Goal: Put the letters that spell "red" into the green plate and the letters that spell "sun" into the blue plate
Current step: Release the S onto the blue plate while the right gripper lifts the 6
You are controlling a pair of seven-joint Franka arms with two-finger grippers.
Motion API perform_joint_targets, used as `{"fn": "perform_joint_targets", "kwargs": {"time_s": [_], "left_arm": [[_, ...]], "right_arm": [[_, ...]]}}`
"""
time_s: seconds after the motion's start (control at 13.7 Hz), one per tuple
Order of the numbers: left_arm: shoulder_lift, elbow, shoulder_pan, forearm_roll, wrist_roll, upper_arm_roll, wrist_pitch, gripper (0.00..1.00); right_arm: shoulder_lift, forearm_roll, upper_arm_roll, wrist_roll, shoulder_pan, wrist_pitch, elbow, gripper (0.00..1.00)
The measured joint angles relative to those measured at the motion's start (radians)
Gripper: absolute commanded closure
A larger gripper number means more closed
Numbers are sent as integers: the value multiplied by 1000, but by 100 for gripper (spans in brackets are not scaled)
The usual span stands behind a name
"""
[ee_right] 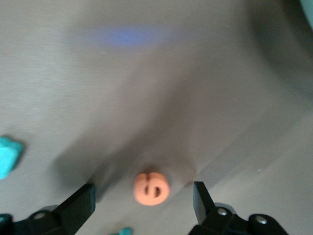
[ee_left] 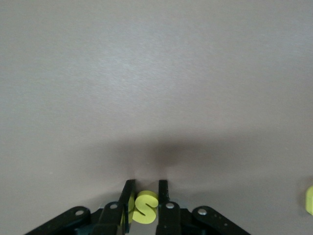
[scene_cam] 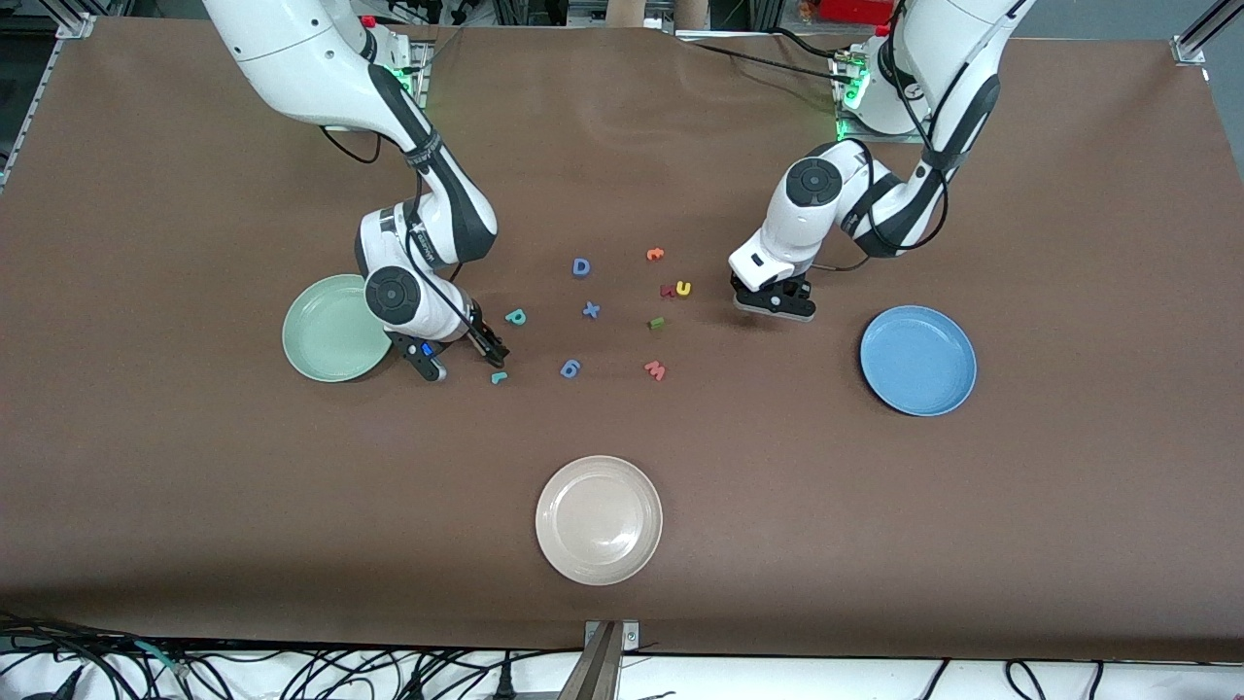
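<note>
Front view, with both wrist views. You see the left gripper (scene_cam: 775,303) low over the bare table in the middle band of the frame, between the scattered letters and the blue plate (scene_cam: 917,362); in its wrist view its jaws are closing on the yellow "s" (ee_left: 145,208), which stands between the two fingers at the bottom edge of the frame. The blue plate lies toward the left arm's end and holds nothing.

The right gripper (scene_cam: 491,355) is down beside the green plate (scene_cam: 321,331), toward the right arm's end; its jaws stand wide apart, and the orange "e" (ee_right: 152,188) lies on the table between them, touched by neither finger. The teal "r" (scene_cam: 499,377) lies just below that gripper in the frame; the teal "p" shape (scene_cam: 515,316) lies just above it. The green plate holds nothing.

At the centre of the frame, note the yellow "u" (scene_cam: 683,288) touching a dark-red letter (scene_cam: 667,290); the dark-green "n" (scene_cam: 657,323) lies just below them; a pink W (scene_cam: 655,369) lies lower again. A cream plate (scene_cam: 599,520) lies in the lower middle of the frame.
</note>
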Motion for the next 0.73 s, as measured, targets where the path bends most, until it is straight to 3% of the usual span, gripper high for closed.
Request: {"fn": "perform_joint_targets", "kwargs": {"time_s": [0.51,0.73], "left_arm": [[3,89,33,0,0,3,-104,100],[3,191,104,-24,97,3,-282,100]], "right_arm": [[-78,0,-5,10,23,159,-137,9],[-89,0,-9,9,23,164,-160,9]]}}
